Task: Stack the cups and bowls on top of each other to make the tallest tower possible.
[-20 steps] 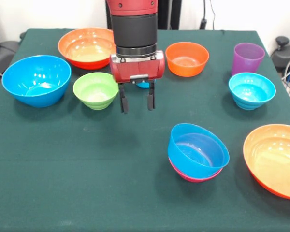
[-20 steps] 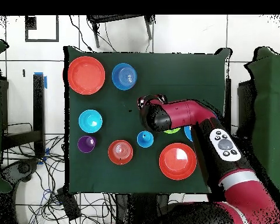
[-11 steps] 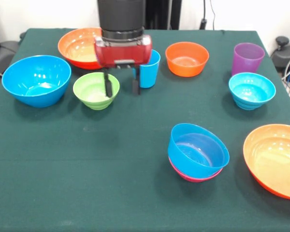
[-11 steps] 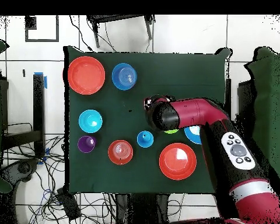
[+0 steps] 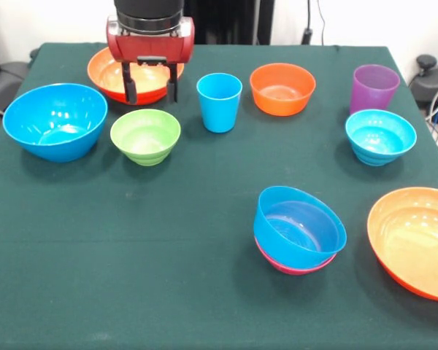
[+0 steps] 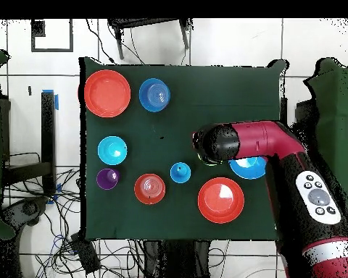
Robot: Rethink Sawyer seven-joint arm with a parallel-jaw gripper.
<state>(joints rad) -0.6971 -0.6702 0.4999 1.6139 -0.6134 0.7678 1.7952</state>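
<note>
In the front view the arm (image 5: 149,9) is cut off by the top edge, so only its lowest black section and the red hand (image 5: 150,86) show. The hand's body covers part of the far rim of the orange bowl behind it (image 5: 109,69). The large orange bowl at the right (image 5: 409,237) runs past the right edge. The pink bowl (image 5: 288,267) shows only as a thin sliver under the blue bowl (image 5: 298,227) nested in it. In the overhead view the arm (image 6: 260,140) hides the green bowl almost wholly and covers the upper part of the large blue bowl (image 6: 247,168).
</note>
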